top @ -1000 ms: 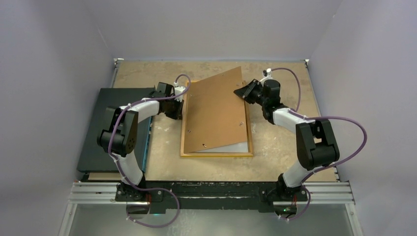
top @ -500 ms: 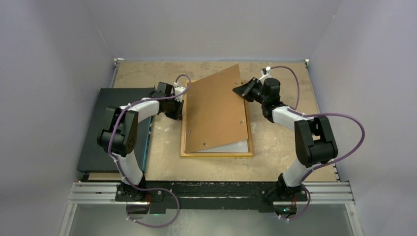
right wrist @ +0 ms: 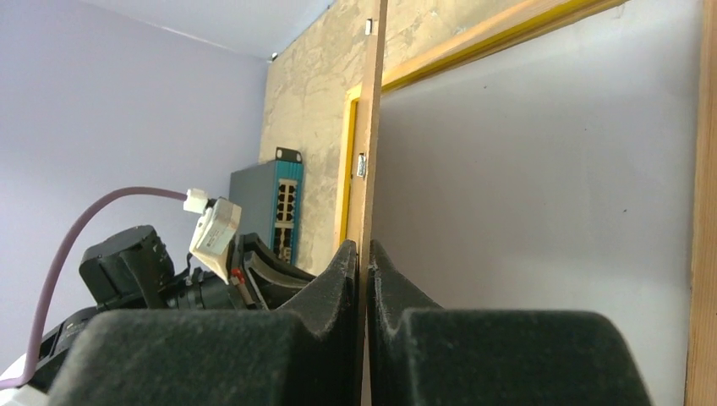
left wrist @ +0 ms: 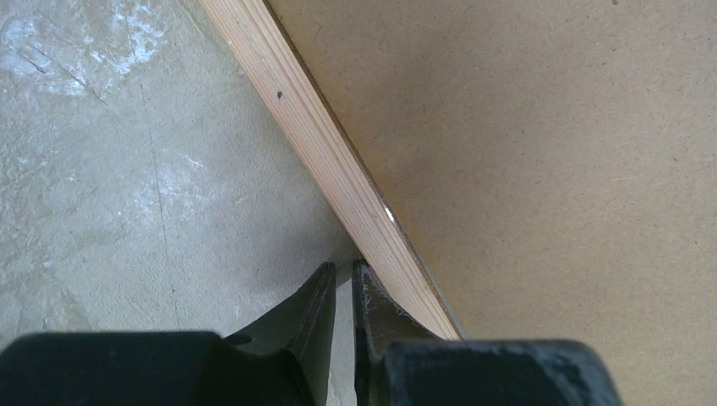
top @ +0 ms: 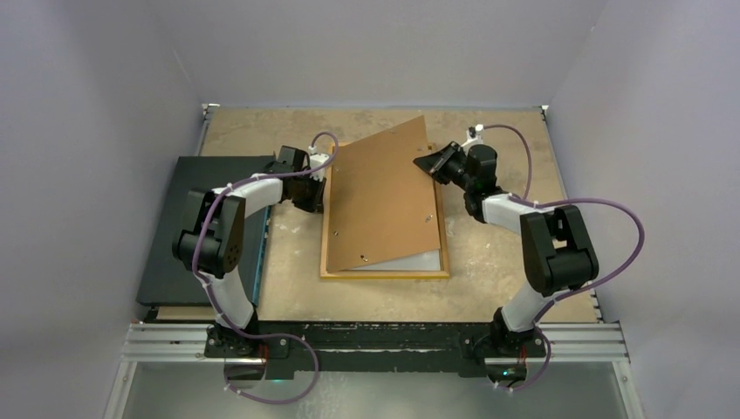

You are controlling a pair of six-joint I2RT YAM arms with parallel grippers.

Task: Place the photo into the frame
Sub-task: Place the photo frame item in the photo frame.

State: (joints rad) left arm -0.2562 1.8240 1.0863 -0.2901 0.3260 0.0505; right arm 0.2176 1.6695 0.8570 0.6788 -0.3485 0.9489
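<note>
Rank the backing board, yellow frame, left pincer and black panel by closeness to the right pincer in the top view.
From the right pincer:
1. brown backing board, pinched at its right edge.
2. yellow frame, lying just beneath.
3. left pincer, across the board at the frame's left rail.
4. black panel, far left.

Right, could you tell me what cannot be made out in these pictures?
The photo: printed side unseen; the top view shows only a white strip under the backing board.
The frame: its far rail in the top view, behind the raised board.
The left claw: whether it touches the frame; the left wrist view is too close.
The black panel: its middle in the top view, behind the left arm.
</note>
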